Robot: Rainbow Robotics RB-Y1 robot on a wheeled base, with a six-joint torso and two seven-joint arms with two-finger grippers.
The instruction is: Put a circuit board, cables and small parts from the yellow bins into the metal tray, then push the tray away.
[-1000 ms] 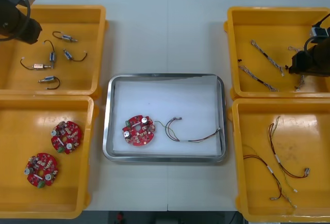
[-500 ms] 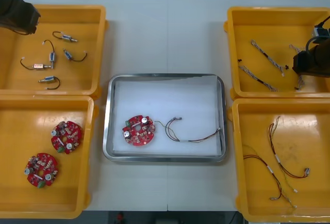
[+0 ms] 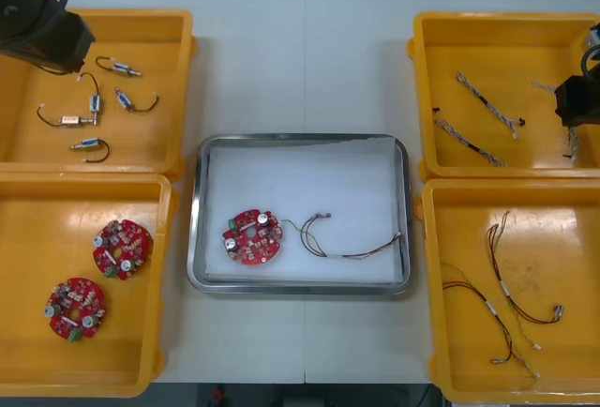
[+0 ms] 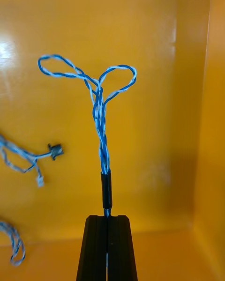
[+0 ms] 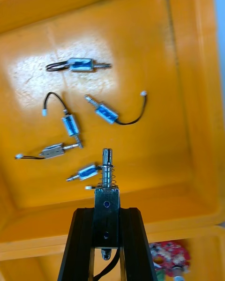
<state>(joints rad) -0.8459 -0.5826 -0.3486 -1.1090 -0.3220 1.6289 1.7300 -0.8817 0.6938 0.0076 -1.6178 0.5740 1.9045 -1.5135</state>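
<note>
Tray [image 3: 300, 287] holds a circuit board [image 3: 252, 236] and a thin cable [image 3: 352, 248]. Left gripper [image 5: 107, 211] clamps a small metal part [image 5: 107, 168] over the far left bin [image 5: 187, 136], its lower end hidden between the fingers [image 5: 80, 243]. Right gripper [image 4: 107, 218] pinches a blue-and-white cable [image 4: 99, 107] over the far right bin [image 4: 154, 37]; the front view's edge cuts that arm off.

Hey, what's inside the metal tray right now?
The metal tray holds one round red circuit board and a thin cable beside it, on white lining. Anything under the board is covered.
</note>
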